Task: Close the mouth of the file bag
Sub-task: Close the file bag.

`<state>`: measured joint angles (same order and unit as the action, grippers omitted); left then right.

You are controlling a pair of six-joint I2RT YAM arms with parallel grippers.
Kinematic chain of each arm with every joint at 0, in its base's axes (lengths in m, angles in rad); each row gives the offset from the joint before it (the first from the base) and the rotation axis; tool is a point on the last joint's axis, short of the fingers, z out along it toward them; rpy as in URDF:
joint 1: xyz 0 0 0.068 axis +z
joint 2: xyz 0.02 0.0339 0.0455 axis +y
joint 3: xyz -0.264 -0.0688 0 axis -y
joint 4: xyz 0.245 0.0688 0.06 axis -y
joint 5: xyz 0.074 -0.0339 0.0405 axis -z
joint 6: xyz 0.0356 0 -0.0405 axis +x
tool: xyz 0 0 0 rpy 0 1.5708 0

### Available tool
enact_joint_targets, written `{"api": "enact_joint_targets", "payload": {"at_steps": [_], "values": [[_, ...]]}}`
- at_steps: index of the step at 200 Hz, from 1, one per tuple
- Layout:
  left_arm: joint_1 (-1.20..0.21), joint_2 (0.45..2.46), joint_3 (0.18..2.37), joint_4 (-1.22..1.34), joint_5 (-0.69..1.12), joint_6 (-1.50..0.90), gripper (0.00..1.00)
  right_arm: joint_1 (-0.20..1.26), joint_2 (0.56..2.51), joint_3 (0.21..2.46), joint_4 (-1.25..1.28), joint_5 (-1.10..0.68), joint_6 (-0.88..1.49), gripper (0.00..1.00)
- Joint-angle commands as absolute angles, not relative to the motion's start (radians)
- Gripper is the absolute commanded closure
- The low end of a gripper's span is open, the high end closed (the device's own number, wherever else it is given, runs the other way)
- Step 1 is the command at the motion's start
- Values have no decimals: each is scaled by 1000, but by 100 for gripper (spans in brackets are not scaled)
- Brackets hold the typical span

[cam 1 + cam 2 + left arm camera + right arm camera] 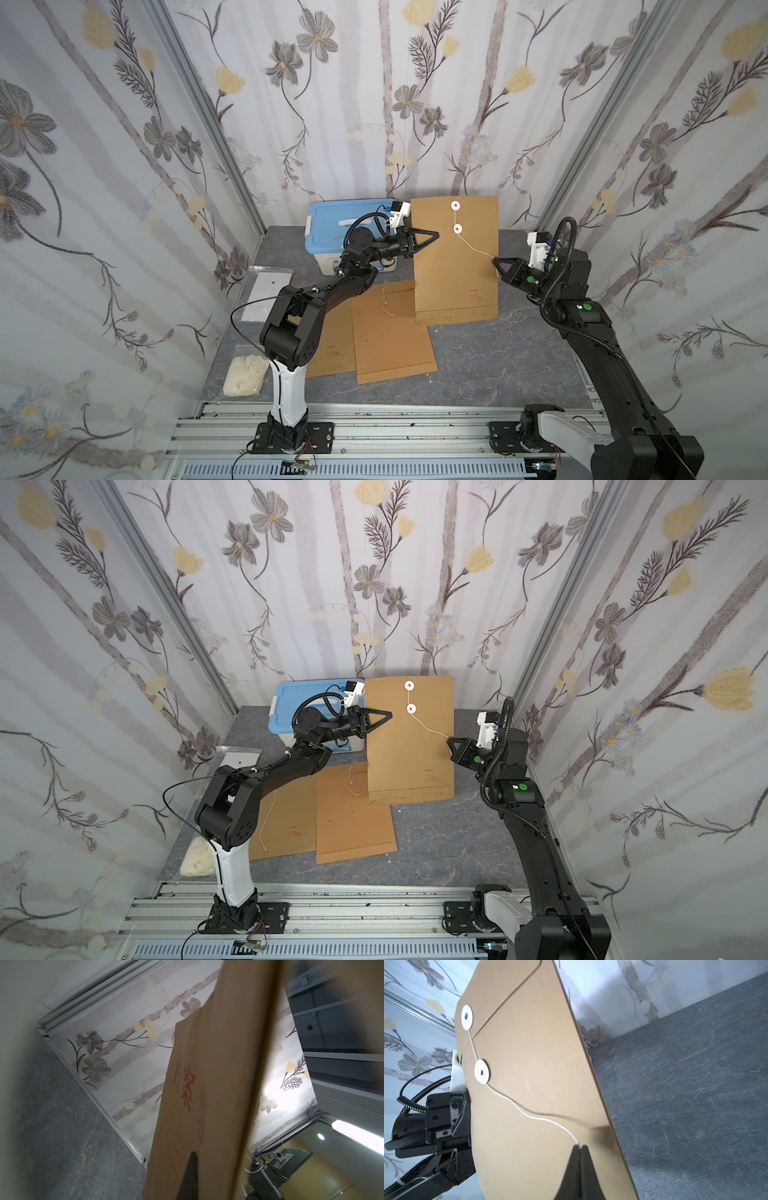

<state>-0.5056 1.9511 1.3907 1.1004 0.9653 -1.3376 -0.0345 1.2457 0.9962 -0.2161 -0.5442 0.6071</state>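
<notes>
A brown file bag (pixel 457 270) (pixel 411 758) is held upright above the grey table, its flap folded down at the top. My left gripper (pixel 436 235) (pixel 390 715) is shut on the bag's left edge; in the left wrist view one black finger (pixel 192 1167) lies against the printed side of the bag (pixel 207 1084). A white string (pixel 473 248) (pixel 529 1115) runs from the upper disc (pixel 467 1017) past the lower disc (pixel 481 1072) to my right gripper (pixel 495 261) (pixel 579 1146), which is shut on the string near the bag's right edge.
A blue-lidded box (pixel 332 232) stands behind the left arm. Two more brown bags (pixel 390 332) (pixel 286 820) lie flat mid-table. A clear sleeve (pixel 266 291) and a pouch of white material (pixel 245 374) lie at the left. Metal rails (pixel 374 428) run along the front.
</notes>
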Motion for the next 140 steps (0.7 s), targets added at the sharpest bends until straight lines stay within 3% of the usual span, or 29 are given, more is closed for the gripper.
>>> {"api": "enact_joint_targets", "payload": {"at_steps": [1,140], "values": [[-505,1930,1389,1050,1017,-1258,100,-66,1255,1032,-267,-569,571,100],[-522,1846,1391,682,1118,-940,100,-97,1304,1207,-420,-540,455,100]]}}
